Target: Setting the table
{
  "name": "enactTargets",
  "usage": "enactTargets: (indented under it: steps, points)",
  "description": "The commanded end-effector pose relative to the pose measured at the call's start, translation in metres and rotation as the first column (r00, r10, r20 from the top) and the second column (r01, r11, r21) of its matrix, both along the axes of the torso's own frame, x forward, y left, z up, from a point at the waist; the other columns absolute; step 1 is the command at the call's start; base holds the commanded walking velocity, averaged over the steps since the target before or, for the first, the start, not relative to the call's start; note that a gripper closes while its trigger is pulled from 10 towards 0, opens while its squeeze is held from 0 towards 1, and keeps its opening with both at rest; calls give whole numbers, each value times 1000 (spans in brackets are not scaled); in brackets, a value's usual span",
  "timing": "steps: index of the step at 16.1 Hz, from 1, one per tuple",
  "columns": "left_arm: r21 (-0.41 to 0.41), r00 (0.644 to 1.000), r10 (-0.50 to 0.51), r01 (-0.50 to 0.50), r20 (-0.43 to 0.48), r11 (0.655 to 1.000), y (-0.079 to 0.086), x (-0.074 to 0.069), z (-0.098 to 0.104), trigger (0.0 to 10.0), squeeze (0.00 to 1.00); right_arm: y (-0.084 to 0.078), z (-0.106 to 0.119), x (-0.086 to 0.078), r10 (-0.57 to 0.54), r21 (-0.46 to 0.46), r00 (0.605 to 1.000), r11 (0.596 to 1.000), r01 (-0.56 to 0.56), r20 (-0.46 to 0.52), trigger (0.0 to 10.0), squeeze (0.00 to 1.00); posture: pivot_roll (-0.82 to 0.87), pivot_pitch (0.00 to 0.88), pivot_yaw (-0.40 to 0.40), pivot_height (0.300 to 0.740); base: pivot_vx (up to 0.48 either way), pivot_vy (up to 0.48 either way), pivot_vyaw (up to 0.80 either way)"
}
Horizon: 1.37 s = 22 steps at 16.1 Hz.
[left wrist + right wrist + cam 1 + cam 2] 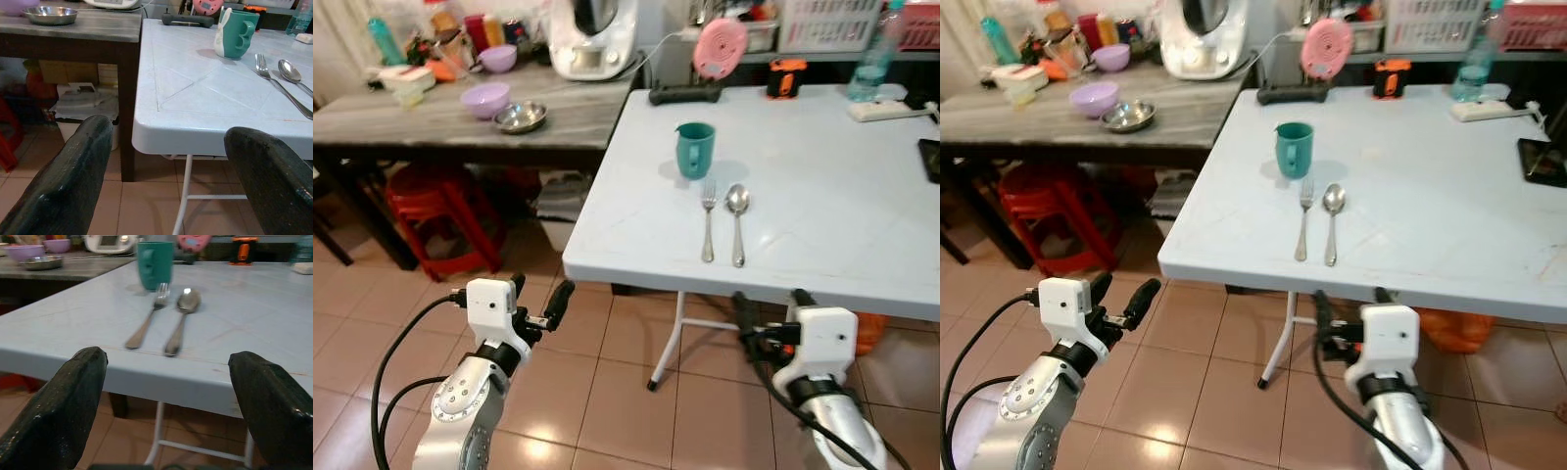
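On the white tabletop (822, 176) a fork (708, 217) and spoon (737, 220) lie side by side, just before a teal mug (695, 149). Left claw (166, 171) and right claw (166, 406), both spread and empty, hang a little higher than the tabletop, just short of its near edge.

Colours on and near the table

A green cup (695, 149), a silver fork (708, 221) and spoon (737, 222) on a pale blue table (832, 211) — purple bowls (486, 98), a red stool (443, 213), a pink round thing (720, 47).
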<state>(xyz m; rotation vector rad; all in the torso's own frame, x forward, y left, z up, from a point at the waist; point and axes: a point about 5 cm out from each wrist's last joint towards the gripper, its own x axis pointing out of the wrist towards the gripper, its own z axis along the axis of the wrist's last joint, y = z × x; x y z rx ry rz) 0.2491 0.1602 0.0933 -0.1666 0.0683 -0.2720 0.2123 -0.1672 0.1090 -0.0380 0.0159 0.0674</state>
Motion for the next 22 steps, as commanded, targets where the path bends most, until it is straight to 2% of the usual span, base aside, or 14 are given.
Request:
enactTargets:
  steps: [1,12,13,18,21,22]
  points:
    - [-2,1000,-4,4,20,1000,3,0,5,10000,0,1,3,0,5,3,1000,1000,-5,13,10000,0,-67,39,100,740,364,0,0]
    - [-2,999,-47,47,15,999,-1,1,5,10000,0,3,5,1,9,5,1000,1000,-10,25,10000,0,-71,41,104,740,409,0,128]
    - [-6,998,-55,55,5,998,-2,1,4,10000,0,4,6,2,15,-17,999,1000,-14,33,10000,0,-71,44,106,740,300,0,0]
    - [4,999,-42,42,3,999,3,0,3,10000,0,7,7,5,13,-17,1000,1000,-13,23,10000,0,-66,62,114,740,110,0,0]
    - [39,992,-121,120,32,992,1,-11,2,10000,0,10,9,7,18,18,999,1000,-19,30,10000,0,-66,73,116,740,0,0,0]
    - [45,984,-180,179,16,983,1,-16,-1,10000,0,7,8,9,-3,13,1000,1000,3,6,10000,0,-68,83,113,740,0,0,0]
